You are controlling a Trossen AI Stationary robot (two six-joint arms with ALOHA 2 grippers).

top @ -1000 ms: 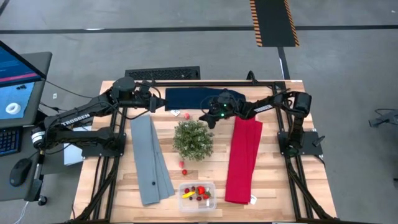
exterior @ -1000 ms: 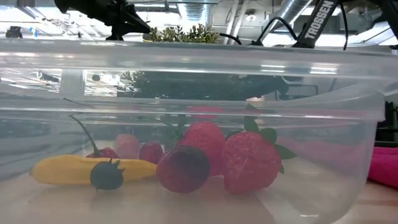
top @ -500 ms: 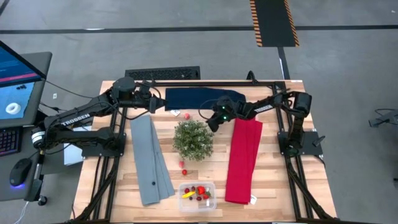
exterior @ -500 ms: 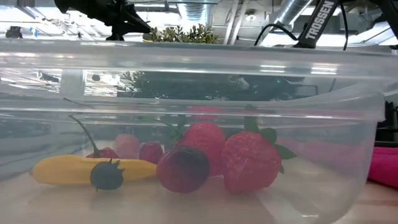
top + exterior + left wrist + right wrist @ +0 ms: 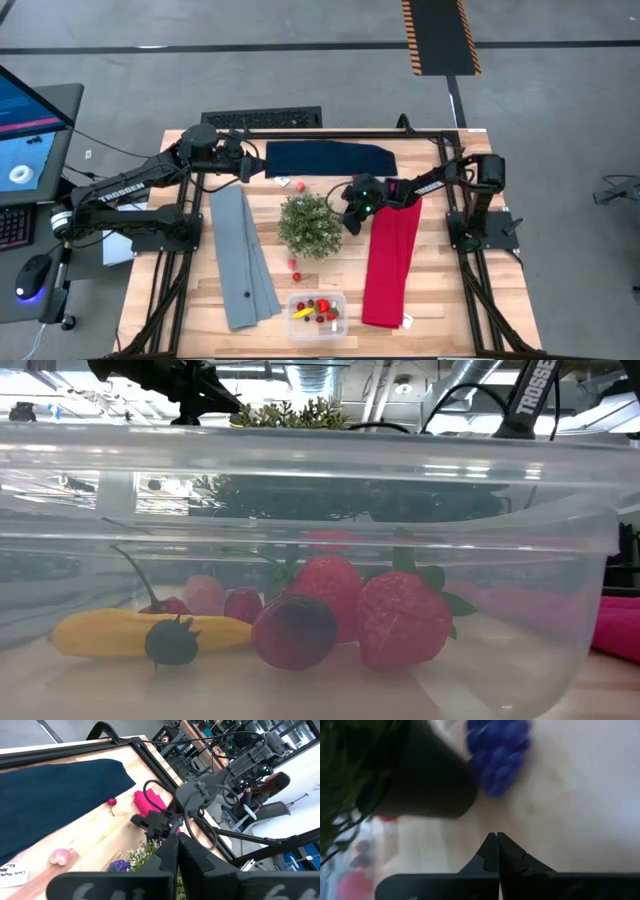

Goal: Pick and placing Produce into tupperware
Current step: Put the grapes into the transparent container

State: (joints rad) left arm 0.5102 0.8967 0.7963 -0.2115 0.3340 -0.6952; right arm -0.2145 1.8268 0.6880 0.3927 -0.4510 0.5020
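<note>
The clear tupperware (image 5: 317,312) stands at the near edge and holds strawberries (image 5: 400,620), a yellow piece (image 5: 130,632) and small dark berries (image 5: 172,642). A purple grape cluster (image 5: 497,755) lies on the wood beside the plant's dark pot (image 5: 430,780). My right gripper (image 5: 349,214) is shut, low at the plant's right side, pointing at the grapes from a short way off. A cherry (image 5: 111,802) and a pink piece (image 5: 60,855) lie near the blue cloth. Two red berries (image 5: 294,270) lie near the plant's front. My left gripper (image 5: 252,166) hangs shut at the far left.
The bushy green plant (image 5: 310,222) stands mid-table. A grey cloth (image 5: 243,255) lies to its left, a red cloth (image 5: 392,255) to its right and a dark blue cloth (image 5: 328,158) at the far side. Black frame rails run along both table sides.
My right gripper has come from the plant's far side toward the near edge, down along the plant's right side, and has sunk lower, staying shut. The produce and the tupperware have not moved.
</note>
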